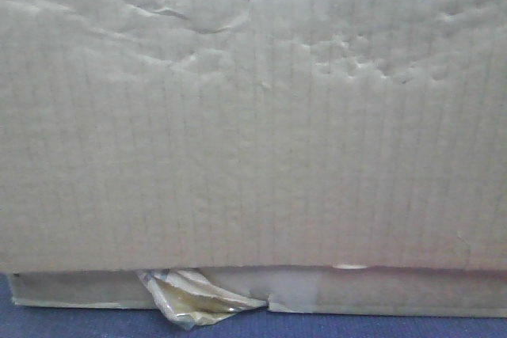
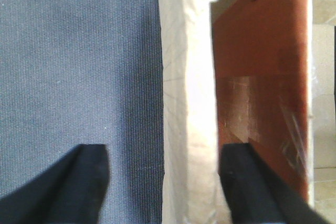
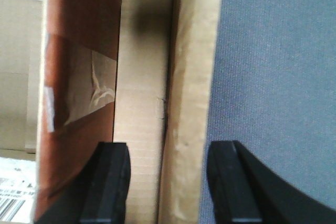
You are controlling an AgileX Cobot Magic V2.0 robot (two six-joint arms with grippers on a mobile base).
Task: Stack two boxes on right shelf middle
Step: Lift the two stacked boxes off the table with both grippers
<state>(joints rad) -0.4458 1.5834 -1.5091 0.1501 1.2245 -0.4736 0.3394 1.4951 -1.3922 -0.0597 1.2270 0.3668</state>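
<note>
Box: a brown cardboard box (image 1: 253,132) is seen up close, set on the blue-grey desk (image 1: 380,326). Its creased face fills the front view.
Tape: a crumpled tuft of yellowish clear tape (image 1: 198,300) hangs at the bottom edge.
Second box: a red-brown one, seen inside the first in the wrist views.
Shelf: not seen in any view.
Left jaws: spread wide, with nothing pinched. A side wall (image 2: 186,103) of the box is straddled, with one finger (image 2: 89,187) outside over the desk and the other inside by the red-brown box (image 2: 262,51).
Right jaws: spread too, with nothing pinched. The other side wall (image 3: 191,103) stands between them, one finger inside the box and one outside.
Weight: most likely light, as the box looks open, though a red-brown box is seen inside.
Feel: thin, bendy and dented, so it can be crushed by a hard squeeze. It is rough, not slippery.
Where to hold: the two side walls near the top rim should be pinched together and the box lifted level.
Watch out: a wall may bow or tear, and the box may tip if one side is lifted first.
</note>
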